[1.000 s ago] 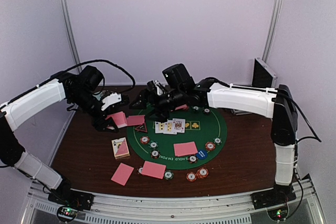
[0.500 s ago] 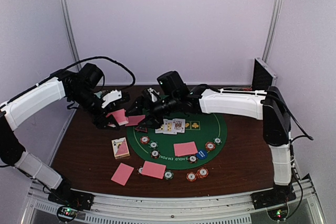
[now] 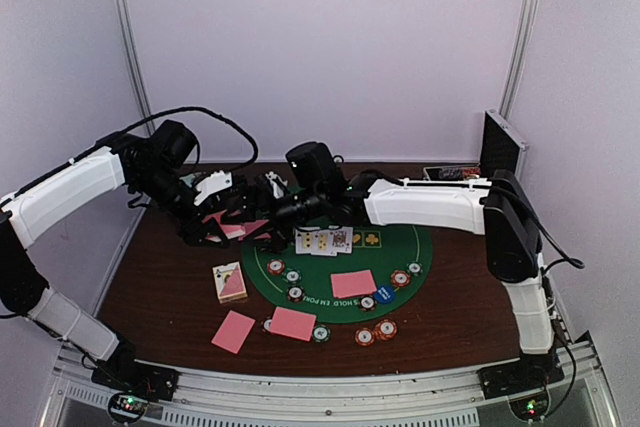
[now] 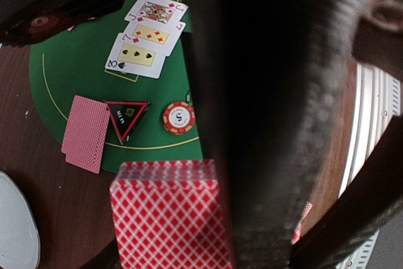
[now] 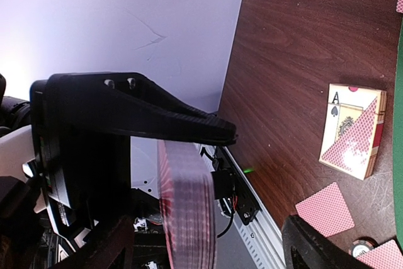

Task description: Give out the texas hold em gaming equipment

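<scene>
A: Where is the deck?
B: The deck of cards (image 4: 167,215) is held up off the table over its far-left part, just off the left rim of the green mat (image 3: 405,247). The left jaws are clamped tight on it.

A: And the right side?
B: The right jaws are spread wide, one finger on each side of the deck's edge. The right wrist view shows no contact. They hold nothing.

A: What changed?
B: A second ago the right arm (image 3: 430,202) was over the mat's far edge. It has swung left to the deck. The left jaws and deck barely moved.

A: What does that mean for the task?
B: My guess is it's about to pull cards off the deck for another deal, so the task is partway done. The face-up cards (image 3: 323,240) are already mid-mat. There are face-down cards on the mat (image 3: 353,283) and towards the table's near edge (image 3: 233,331). The triangle marker (image 4: 126,118) sits on the mat with a chip (image 4: 178,118) just beside it. The card box (image 3: 230,282) is left of the mat.

A: Any risk?
B: The deck could fan or slip when the fingers pinch.
</scene>
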